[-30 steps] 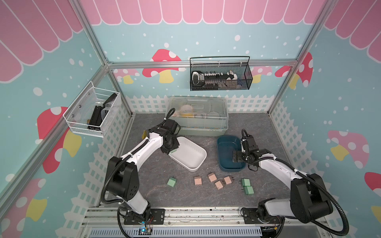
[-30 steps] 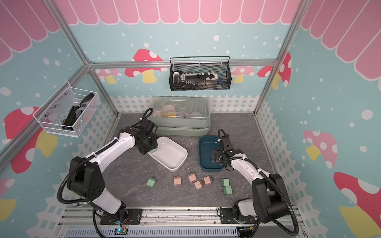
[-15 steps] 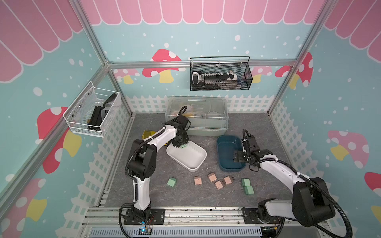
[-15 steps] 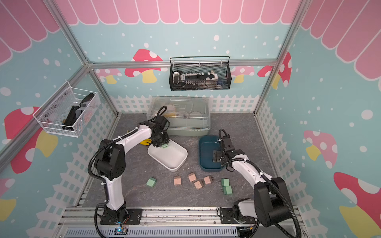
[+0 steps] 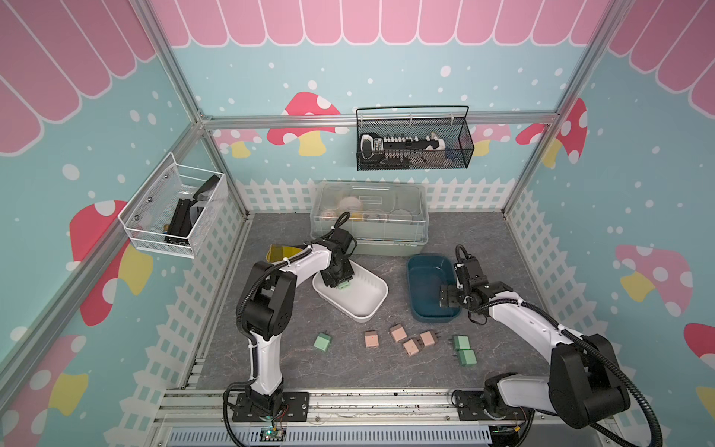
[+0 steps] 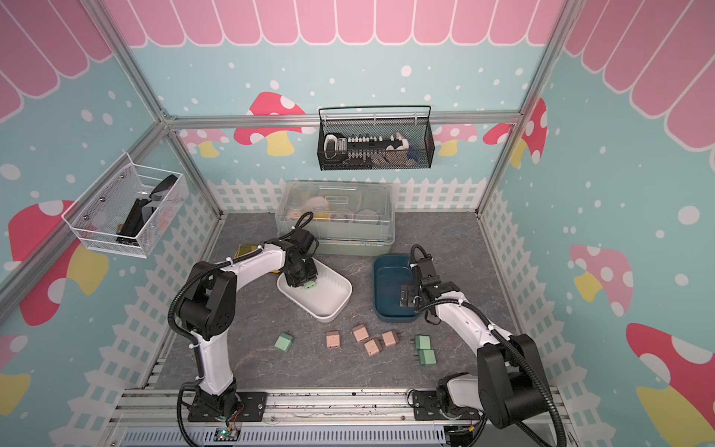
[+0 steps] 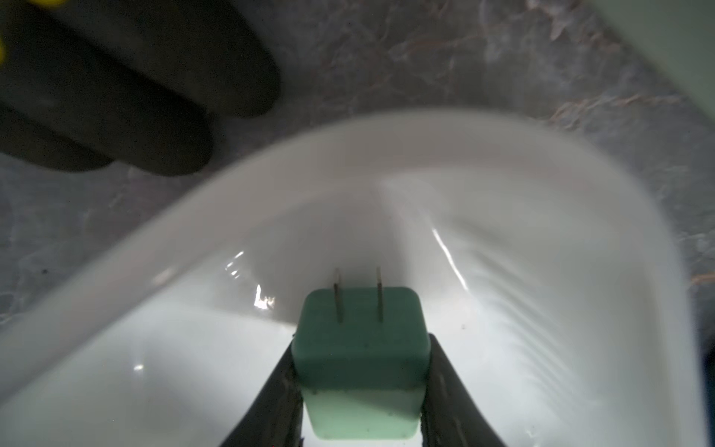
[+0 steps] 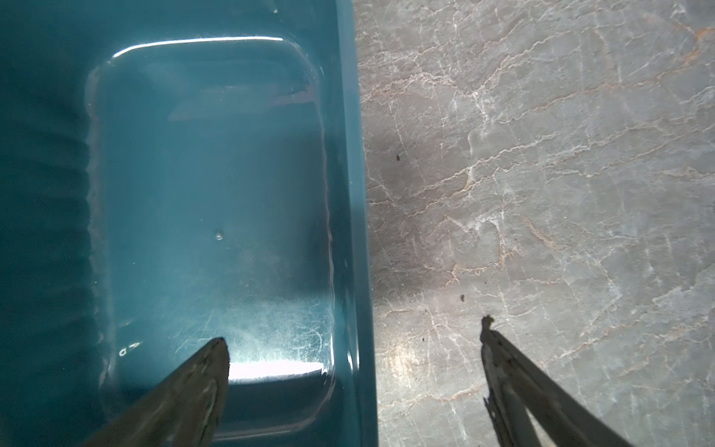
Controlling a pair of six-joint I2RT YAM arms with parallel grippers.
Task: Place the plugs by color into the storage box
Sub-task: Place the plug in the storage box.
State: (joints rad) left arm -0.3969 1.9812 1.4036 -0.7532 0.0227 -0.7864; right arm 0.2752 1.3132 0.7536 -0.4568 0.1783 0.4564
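Left gripper (image 5: 337,279) is now holding a green plug (image 7: 360,348) low over the left end of the white tub (image 5: 363,302). A second ago it was sitting just outside that rim, so we are judging release as next, the first of eight. Right gripper (image 8: 354,333) is hanging wide and empty, straddling the teal tub (image 5: 425,278) rim. Three more green plugs (image 5: 322,342) and four pink plugs (image 5: 398,333) are waiting on the desk (image 5: 294,232). The tub wall is curving close ahead of the prongs. Bare floor is lying open toward the tub's other end, with the clear lidded box (image 5: 371,216) standing just behind.

wide-spread claw (image 8: 353,331) straddles the teal tub (image 8: 209,174) rim.
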